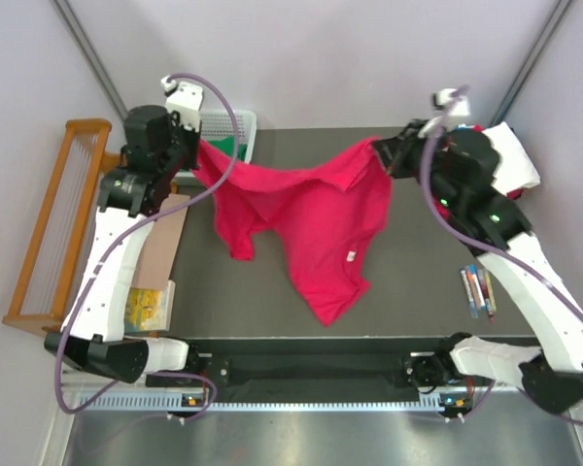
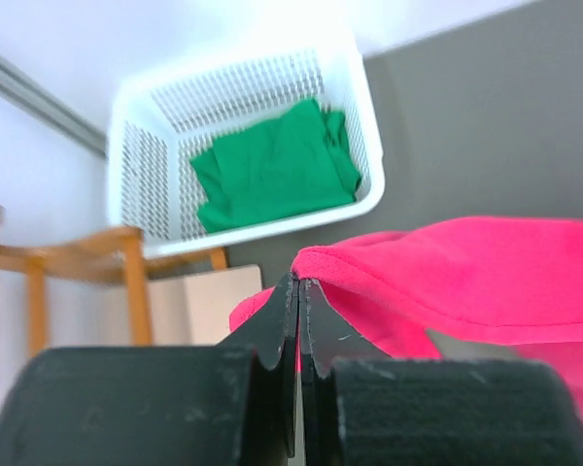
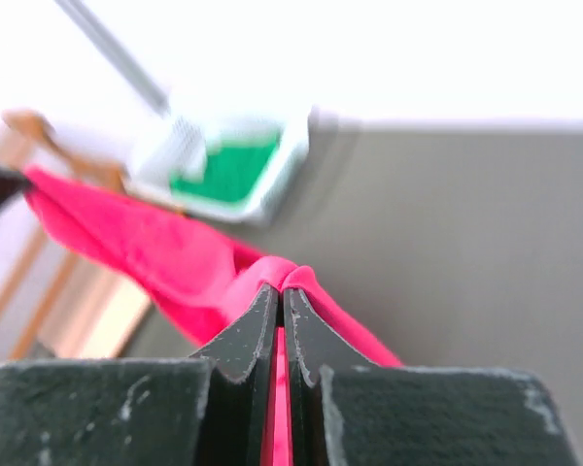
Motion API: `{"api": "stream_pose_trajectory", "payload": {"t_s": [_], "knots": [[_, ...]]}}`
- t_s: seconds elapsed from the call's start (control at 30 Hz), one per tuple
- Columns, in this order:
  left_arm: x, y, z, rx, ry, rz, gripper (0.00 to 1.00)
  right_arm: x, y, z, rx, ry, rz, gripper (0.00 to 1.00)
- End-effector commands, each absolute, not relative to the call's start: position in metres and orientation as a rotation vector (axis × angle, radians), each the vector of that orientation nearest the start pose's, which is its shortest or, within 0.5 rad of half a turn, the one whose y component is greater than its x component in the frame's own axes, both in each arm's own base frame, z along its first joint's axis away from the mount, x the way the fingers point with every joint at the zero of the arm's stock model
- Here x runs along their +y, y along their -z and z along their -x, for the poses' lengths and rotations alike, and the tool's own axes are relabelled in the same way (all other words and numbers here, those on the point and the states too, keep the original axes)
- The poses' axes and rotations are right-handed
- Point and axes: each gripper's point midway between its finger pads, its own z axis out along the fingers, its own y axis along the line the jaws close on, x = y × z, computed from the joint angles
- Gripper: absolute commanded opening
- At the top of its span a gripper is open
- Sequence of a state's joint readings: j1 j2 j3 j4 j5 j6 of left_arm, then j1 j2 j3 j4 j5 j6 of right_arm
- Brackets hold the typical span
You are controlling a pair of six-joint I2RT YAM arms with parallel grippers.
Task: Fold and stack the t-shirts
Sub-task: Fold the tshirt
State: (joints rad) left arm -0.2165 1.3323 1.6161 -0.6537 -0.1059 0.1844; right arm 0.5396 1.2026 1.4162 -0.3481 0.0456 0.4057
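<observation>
While left gripper [image 2: 299,283] and right gripper [image 3: 282,289] clamp jaws on its edge, the crimson t-shirt [image 1: 311,218] sags limp and light; shoulders seem best holds.

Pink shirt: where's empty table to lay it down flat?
Bare table lies between the pink shirt and the pens, and near-left between the shirt and the cardboard. Crowded: the far left corner with the basket, the far right corner with the white shirt.

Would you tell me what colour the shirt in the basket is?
The shirt is bright green, clearest in the left wrist view.
</observation>
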Motion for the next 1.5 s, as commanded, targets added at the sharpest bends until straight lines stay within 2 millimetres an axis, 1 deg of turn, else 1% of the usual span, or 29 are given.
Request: {"api": "stream_pose_trajectory", "payload": {"t_s": [0.0,0.03,0.07,0.1,0.13,0.2,0.27,0.3,0.33,0.4,0.47,0.5,0.6,0.77,0.9,1.0,1.07,1.1,1.13,1.17,1.2,1.23,1.27,1.3,1.33,1.37,1.4,1.43,1.47], "knots": [[-0.063,-0.426,-0.347,1.809,-0.032,-0.42,0.0,0.15,-0.464,-0.3,1.56,-0.537,-0.009,0.0],[-0.066,-0.447,-0.338,1.762,-0.011,-0.44,0.0,0.142,-0.473,-0.292,1.534,-0.531,-0.02,0.0],[-0.066,-0.455,-0.334,1.745,-0.011,-0.459,0.0,0.135,-0.482,-0.285,1.51,-0.524,-0.026,0.0],[-0.069,-0.461,-0.325,1.731,0.003,-0.484,0.0,0.121,-0.5,-0.27,1.459,-0.516,-0.055,0.0],[-0.068,-0.473,-0.319,1.701,-0.002,-0.495,0.0,0.114,-0.504,-0.263,1.454,-0.504,-0.058,0.0],[-0.065,-0.483,-0.311,1.675,-0.028,-0.517,0.0,0.096,-0.527,-0.242,1.396,-0.492,-0.084,0.0],[-0.061,-0.494,-0.297,1.669,-0.045,-0.54,0.0,0.085,-0.535,-0.228,1.379,-0.485,-0.097,0.0],[-0.06,-0.508,-0.287,1.638,-0.044,-0.544,0.0,0.074,-0.547,-0.213,1.337,-0.49,-0.119,0.0],[-0.063,-0.504,-0.277,1.662,-0.023,-0.573,0.0,0.068,-0.552,-0.206,1.317,-0.494,-0.129,0.0],[-0.063,-0.52,-0.254,1.614,-0.01,-0.604,0.0,0.051,-0.564,-0.184,1.269,-0.5,-0.163,0.0],[-0.069,-0.522,-0.234,1.597,0.028,-0.658,0.0,0.041,-0.569,-0.169,1.24,-0.505,-0.179,0.0],[-0.069,-0.531,-0.22,1.559,0.034,-0.666,0.0,0.031,-0.576,-0.155,1.206,-0.511,-0.194,0.0],[-0.071,-0.536,-0.194,1.525,0.061,-0.703,0.0,0.019,-0.583,-0.134,1.174,-0.52,-0.2,0.0],[-0.073,-0.522,-0.166,1.549,0.111,-0.74,0.0,0.005,-0.59,-0.112,1.134,-0.527,-0.206,0.0],[-0.071,-0.508,-0.163,1.57,0.104,-0.738,0.0,0.004,-0.588,-0.111,1.148,-0.517,-0.209,0.0],[-0.071,-0.494,-0.172,1.6,0.1,-0.741,0.0,0.007,-0.576,-0.129,1.199,-0.477,-0.23,0.0],[-0.073,-0.478,-0.185,1.645,0.105,-0.749,0.0,0.013,-0.559,-0.151,1.259,-0.434,-0.249,0.0],[-0.073,-0.479,-0.194,1.633,0.092,-0.739,0.0,0.015,-0.552,-0.161,1.284,-0.406,-0.26,0.0],[-0.073,-0.475,-0.201,1.64,0.086,-0.737,0.0,0.024,-0.537,-0.184,1.34,-0.364,-0.26,0.0],[-0.075,-0.457,-0.215,1.682,0.087,-0.742,0.0,0.026,-0.528,-0.197,1.371,-0.325,-0.273,0.0],[-0.075,-0.449,-0.225,1.698,0.081,-0.743,0.0,0.031,-0.519,-0.21,1.406,-0.299,-0.269,0.0],[-0.075,-0.449,-0.239,1.68,0.061,-0.731,0.0,0.045,-0.502,-0.237,1.471,-0.26,-0.258,0.0],[-0.078,-0.423,-0.256,1.745,0.066,-0.745,0.0,0.052,-0.492,-0.251,1.502,-0.243,-0.25,0.0],[-0.079,-0.414,-0.266,1.762,0.063,-0.749,0.0,0.058,-0.482,-0.265,1.533,-0.222,-0.245,0.0],[-0.078,-0.411,-0.283,1.753,0.032,-0.736,0.0,0.071,-0.456,-0.292,1.608,-0.195,-0.234,0.0],[-0.08,-0.383,-0.301,1.825,0.032,-0.752,0.0,0.084,-0.446,-0.308,1.637,-0.239,-0.205,0.0],[-0.081,-0.372,-0.312,1.845,0.025,-0.757,0.0,0.077,-0.434,-0.326,1.663,-0.234,-0.237,0.0],[-0.081,-0.36,-0.324,1.864,0.009,-0.771,0.0,0.087,-0.399,-0.353,1.75,-0.259,-0.255,0.0],[-0.079,-0.335,-0.347,1.915,-0.021,-0.771,0.0,0.094,-0.388,-0.367,1.771,-0.323,-0.242,0.0]]}}
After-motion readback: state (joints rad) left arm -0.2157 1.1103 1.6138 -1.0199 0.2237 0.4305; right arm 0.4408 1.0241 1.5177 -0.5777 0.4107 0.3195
